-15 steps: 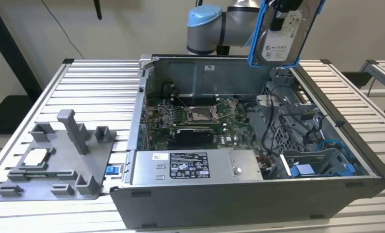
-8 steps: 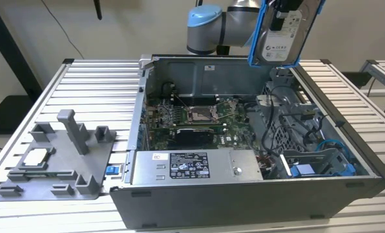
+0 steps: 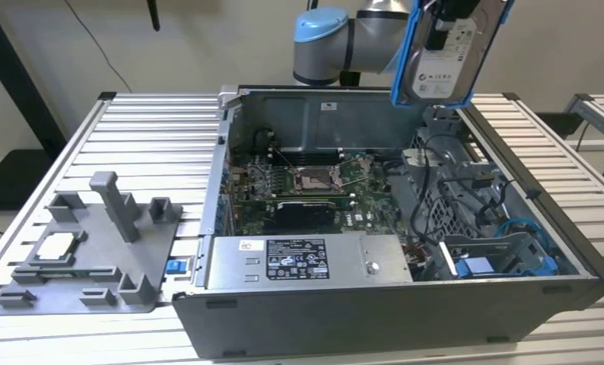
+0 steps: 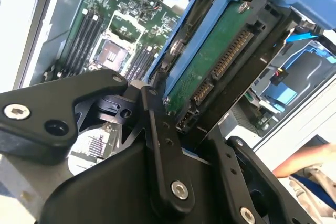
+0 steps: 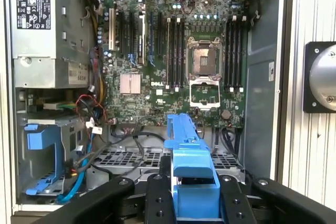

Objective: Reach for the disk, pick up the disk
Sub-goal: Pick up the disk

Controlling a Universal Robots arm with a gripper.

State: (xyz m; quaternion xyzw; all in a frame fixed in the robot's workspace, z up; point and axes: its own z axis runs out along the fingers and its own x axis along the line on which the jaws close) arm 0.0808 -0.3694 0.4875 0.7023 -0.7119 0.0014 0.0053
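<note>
Holding the disk (image 3: 446, 57) aloft at the top right of the exterior view, well above the open computer case (image 3: 383, 228) and clear of it, label side facing the camera, blue bracket (image 3: 405, 53) framing its edges. Hanging upright from the arm (image 3: 348, 38), upper part cut off by the frame edge. Clamping: pincer (image 4: 178, 124) closed on the disk in the second wrist view, black fingers (image 4: 157, 129) pressing against the bracket and the drive's green circuit-board underside at the middle of the frame. Showing the same grip in the first wrist view, blue bracket (image 5: 191, 177) seated between the black fingers (image 5: 157, 198) at the lower centre. Lying below, motherboard (image 5: 173, 61) exposed inside the case, empty blue drive bay (image 5: 44, 150) at lower left. Resting on the slatted surface (image 3: 129, 129), grey fixture plate (image 3: 89, 251) at the exterior view's left, apart from the case.
</note>
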